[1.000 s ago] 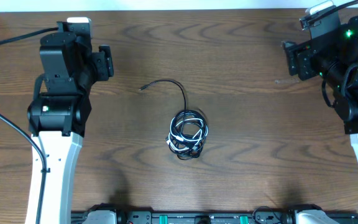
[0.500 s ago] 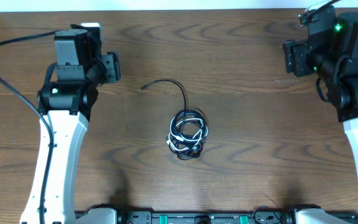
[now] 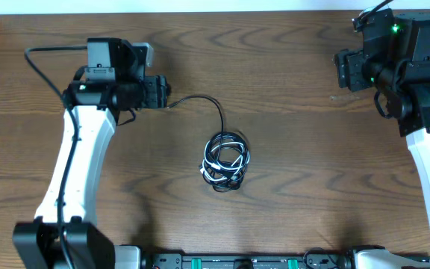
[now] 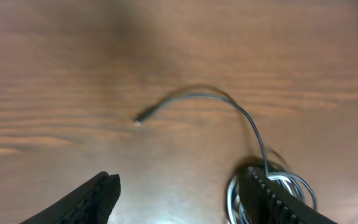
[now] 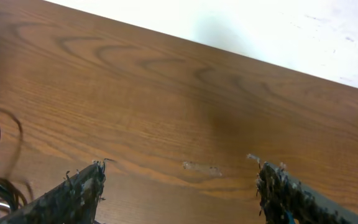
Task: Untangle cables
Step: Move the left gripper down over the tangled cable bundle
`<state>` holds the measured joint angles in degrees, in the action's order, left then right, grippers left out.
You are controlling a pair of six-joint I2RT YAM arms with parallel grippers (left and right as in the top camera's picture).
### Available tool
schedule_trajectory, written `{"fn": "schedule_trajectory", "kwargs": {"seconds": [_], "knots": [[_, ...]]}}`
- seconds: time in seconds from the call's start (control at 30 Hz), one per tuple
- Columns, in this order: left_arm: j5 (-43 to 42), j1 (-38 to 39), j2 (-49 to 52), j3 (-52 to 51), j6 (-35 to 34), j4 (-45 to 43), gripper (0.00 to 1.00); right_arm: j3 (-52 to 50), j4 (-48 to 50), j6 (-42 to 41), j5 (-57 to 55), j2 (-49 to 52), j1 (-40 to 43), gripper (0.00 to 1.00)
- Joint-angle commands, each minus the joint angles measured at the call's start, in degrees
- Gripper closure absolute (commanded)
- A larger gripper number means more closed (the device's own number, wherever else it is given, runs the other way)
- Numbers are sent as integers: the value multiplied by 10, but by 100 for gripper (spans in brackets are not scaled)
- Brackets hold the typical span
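The left hand (image 3: 163,91) poised wide and empty by the loose plug end (image 3: 172,106).
The cables (image 3: 226,161) lay knotted at frame centre on the desk (image 3: 312,149), one black tail arcing to the upper left. A low pinch just behind the plug, then a slow pull away from the knot, looked best. The right hand (image 3: 343,71) hung wide and empty at upper right.

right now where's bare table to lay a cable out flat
Wide bare table lies between the cable bundle and the right arm, and along the near edge below the bundle. Crowded: the loose cable end beside the left gripper.
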<state>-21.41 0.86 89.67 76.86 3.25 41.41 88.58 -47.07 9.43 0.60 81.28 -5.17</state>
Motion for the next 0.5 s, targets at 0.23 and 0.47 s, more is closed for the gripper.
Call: {"fn": "schedule_trajectory", "kwargs": {"seconds": [0.23,0.47], "knots": [[-52,2,54,11,7,23,33,6,0,-8,4,7,-1,23],[-51,2,55,11,10,59,37,6,2,-6,4,32,-1,22]]}}
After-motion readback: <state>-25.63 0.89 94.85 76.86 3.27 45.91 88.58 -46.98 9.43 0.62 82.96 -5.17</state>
